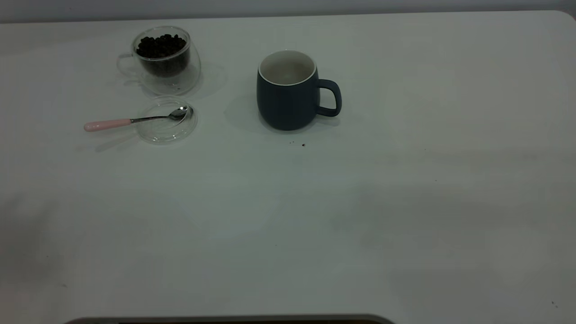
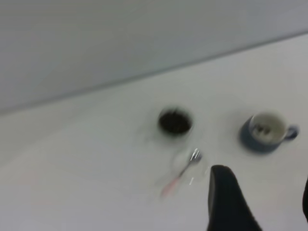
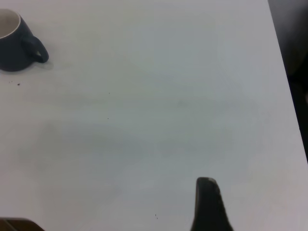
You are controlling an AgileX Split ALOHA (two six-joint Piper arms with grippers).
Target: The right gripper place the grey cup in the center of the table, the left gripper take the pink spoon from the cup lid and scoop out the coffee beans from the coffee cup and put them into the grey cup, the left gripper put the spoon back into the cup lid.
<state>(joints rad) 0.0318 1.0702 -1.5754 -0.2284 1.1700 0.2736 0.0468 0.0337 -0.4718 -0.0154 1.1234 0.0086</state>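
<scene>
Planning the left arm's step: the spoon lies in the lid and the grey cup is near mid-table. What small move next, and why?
Probably nothing: the pink spoon rests back in the cup lid and the grey cup seems to hold beans, so keep the left gripper clear.

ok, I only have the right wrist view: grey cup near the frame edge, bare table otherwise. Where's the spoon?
Observer: The pink spoon lies with its bowl in the glass lid, on the grey cup's left in the exterior view, handle pointing away from the cup.
Operator: beans?
Observer: The coffee beans sit in the glass coffee cup, just behind the lid.
Operator: left gripper?
Observer: The left gripper is open and empty, clear of the spoon.
</scene>
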